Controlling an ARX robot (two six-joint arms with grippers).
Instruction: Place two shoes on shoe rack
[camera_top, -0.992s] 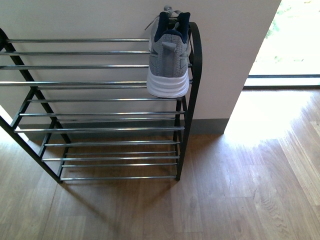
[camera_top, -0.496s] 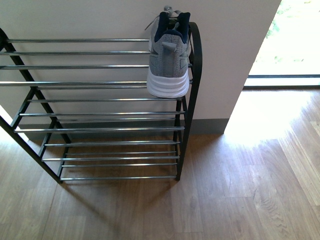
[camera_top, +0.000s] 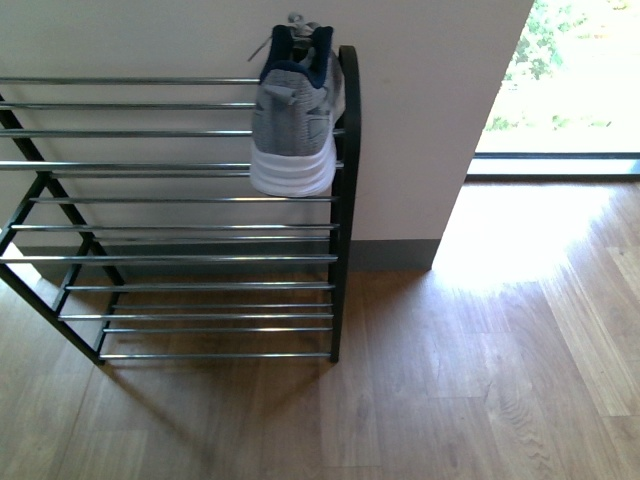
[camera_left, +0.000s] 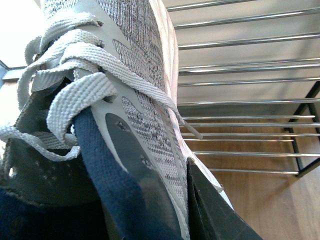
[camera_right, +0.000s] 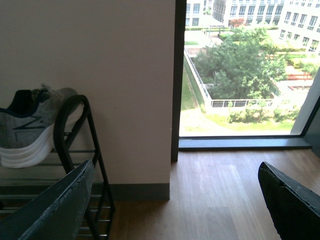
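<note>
Sneaker, grey knit, is clamped in the left tool. One dark finger presses its outer side wall, and a grey plate shows inside the navy collar. Flat pale laces cross loosely above the tool. Shoe rack, with a black arched end frame and thin chrome rods, stands ahead of this tool. Right tool is spread wide, with nothing between its fingers. Second sneaker rests ahead of it on the top tier, just beside the end frame. Its white grooved heel sole overhangs the front rod.
</note>
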